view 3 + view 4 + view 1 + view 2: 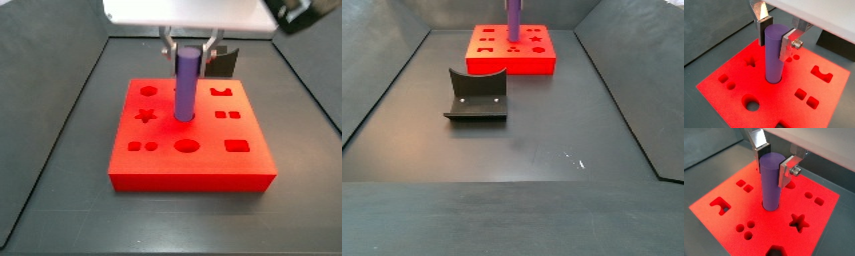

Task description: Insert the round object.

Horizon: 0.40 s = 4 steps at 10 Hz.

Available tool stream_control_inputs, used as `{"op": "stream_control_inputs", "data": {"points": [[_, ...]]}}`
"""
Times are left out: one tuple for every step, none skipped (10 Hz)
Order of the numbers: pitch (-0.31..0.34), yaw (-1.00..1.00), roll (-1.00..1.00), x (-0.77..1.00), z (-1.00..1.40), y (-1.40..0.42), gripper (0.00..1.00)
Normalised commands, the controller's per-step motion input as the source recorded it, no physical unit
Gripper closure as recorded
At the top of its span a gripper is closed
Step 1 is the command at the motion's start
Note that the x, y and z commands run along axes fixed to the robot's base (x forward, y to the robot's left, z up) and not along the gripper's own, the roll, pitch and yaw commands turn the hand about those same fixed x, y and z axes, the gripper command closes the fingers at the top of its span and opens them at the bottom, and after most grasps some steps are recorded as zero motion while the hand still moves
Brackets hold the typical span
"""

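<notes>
The gripper [776, 159] hangs over the red block [201, 170], fingers closed on the upright purple peg [774, 52] — its lower end apparently already in the centre hole. Insertion looks underway; next: press straight down, then release.

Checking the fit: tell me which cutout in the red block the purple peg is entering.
The centre hole of the red block, where the purple cylindrical peg, gripped by the gripper, stands; the star cutout and round hole stay empty.

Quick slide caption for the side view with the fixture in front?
Gripper holds the purple peg upright on the red block; fixture stands nearer, apart.
</notes>
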Motion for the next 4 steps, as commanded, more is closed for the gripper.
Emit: {"op": "stream_control_inputs", "data": {"points": [[0.016,-0.04,0.07,0.0,-0.73,0.0,1.0],[-0.004,-0.03,0.11,0.0,-0.75,0.0,1.0],[0.0,-0.04,0.12,-0.01,-0.67,0.0,1.0],[0.0,0.0,0.0,0.0,0.0,0.0,1.0]]}}
